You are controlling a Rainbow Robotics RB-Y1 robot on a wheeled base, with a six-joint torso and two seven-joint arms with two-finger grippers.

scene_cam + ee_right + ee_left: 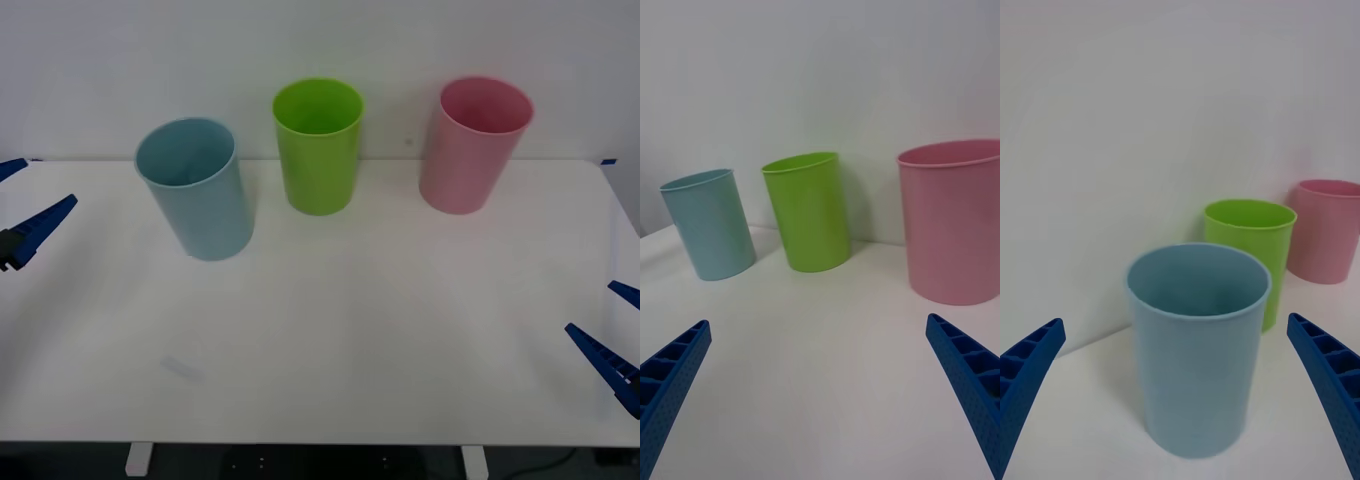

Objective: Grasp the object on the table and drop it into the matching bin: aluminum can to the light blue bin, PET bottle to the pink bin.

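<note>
The light blue bin (196, 188) stands upright at the back left of the white table (350, 330), and the pink bin (471, 145) stands at the back right. The aluminum can and the PET bottle are out of view. My left gripper (25, 200) hovers open at the table's left edge, facing the light blue bin (1196, 345) close ahead. My right gripper (612, 325) is open at the right edge, well above the table, with the pink bin (951, 221) ahead of it. Nothing sits between either pair of fingers.
A lime green bin (319, 143) stands upright between the other two, near the back edge. A white wall rises right behind the table. The tabletop in front of the bins is bare white surface.
</note>
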